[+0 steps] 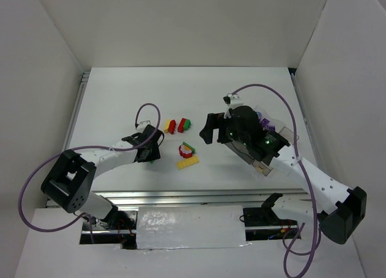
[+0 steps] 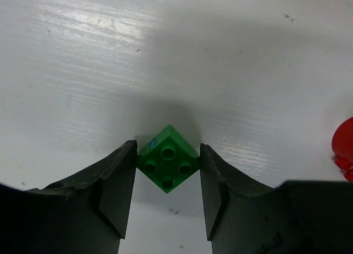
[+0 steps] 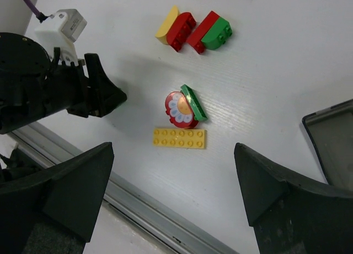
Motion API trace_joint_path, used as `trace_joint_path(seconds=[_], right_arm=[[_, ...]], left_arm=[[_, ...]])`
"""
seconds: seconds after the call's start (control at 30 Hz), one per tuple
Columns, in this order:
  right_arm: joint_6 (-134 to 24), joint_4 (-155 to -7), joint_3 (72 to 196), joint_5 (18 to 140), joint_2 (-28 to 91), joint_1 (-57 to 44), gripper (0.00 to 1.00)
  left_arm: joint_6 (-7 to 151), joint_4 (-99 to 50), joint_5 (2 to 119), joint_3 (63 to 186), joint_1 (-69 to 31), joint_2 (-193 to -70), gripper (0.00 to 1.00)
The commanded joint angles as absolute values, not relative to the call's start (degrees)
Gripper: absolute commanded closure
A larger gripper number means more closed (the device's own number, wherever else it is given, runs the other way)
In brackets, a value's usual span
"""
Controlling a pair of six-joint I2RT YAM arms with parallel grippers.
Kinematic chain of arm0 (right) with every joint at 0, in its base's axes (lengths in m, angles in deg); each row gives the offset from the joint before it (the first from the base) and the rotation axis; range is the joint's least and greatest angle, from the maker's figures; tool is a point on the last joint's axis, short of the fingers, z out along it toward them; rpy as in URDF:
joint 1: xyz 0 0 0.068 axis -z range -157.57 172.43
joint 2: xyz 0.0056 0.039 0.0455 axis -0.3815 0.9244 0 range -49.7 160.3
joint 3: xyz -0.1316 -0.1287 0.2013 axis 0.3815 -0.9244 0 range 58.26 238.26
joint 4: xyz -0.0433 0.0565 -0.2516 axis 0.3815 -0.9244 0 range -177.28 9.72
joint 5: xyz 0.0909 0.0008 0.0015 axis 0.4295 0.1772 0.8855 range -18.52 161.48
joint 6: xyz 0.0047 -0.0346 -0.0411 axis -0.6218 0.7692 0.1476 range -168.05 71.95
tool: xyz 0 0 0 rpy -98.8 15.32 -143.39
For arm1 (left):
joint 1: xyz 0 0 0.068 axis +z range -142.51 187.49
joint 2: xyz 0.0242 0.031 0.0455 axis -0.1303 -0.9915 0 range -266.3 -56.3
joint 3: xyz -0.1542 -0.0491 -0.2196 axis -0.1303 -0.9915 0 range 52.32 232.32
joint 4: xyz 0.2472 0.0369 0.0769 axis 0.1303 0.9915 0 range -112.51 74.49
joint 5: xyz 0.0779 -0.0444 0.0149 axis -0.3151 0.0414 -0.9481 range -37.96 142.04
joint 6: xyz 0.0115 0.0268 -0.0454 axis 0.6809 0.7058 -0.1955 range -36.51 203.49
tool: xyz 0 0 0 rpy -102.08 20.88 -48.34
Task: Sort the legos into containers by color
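Observation:
In the left wrist view a small green four-stud brick (image 2: 167,160) lies on the white table, corner-on between my left gripper (image 2: 167,166) fingers, which touch its two side corners. My left gripper (image 1: 152,152) sits low at the table's left. My right gripper (image 3: 174,171) is wide open and empty, hovering to the right of and behind a flat yellow plate (image 3: 180,138) and a red flower piece (image 3: 181,109) with a green plate (image 3: 194,102) leaning on it. A yellow-red pair (image 3: 175,27) and a red-green pair (image 3: 210,32) lie farther back. The clear organizer box (image 1: 278,140) lies under my right arm, with purple pieces (image 1: 260,116) inside.
A metal rail (image 1: 181,196) runs along the table's near edge. White walls enclose the table on three sides. A corner of the box (image 3: 331,138) shows at the right of the right wrist view. A red piece (image 2: 345,149) shows at the right edge of the left wrist view.

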State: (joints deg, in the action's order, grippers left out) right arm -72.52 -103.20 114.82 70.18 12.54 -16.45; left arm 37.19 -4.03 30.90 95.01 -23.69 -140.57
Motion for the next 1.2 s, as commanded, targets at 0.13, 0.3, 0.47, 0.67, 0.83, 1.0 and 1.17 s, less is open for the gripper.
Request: trace_joint_path(seconds=[0.13, 0.3, 0.47, 0.67, 0.83, 1.0, 1.17], right_arm=[[-71.8, -106.9, 114.7, 66.1, 6.8, -16.3, 0.02], [-75.0, -110.4, 115.6, 61.7, 4.2, -14.2, 0.02], [-80.7, -113.8, 116.0, 54.3, -2.1, -11.8, 0.01], [-82.9, -118.7, 117.8, 49.2, -8.8, -11.1, 0.01], [-83.2, -122.5, 119.6, 49.4, -11.9, -10.7, 0.01], [-82.8, -124.6, 120.2, 50.0, -13.6, -10.7, 0.01], [-81.8, -125.2, 119.9, 50.8, -15.0, -10.7, 0.01]], left_arm=[[38.5, -4.6, 32.4, 94.2, -23.6, -140.0, 1.0], [41.2, -6.1, 36.6, 97.2, -23.9, -131.0, 1.0], [44.5, -14.1, 45.1, 105.7, -28.5, -132.7, 1.0], [51.1, -20.9, 51.4, 127.1, -37.1, -152.0, 1.0], [55.7, -24.6, 59.6, 146.4, -39.8, -170.3, 1.0], [56.9, -25.1, 61.2, 158.8, -41.4, -182.0, 0.98], [56.5, -26.2, 60.8, 164.5, -41.6, -187.9, 0.86]])
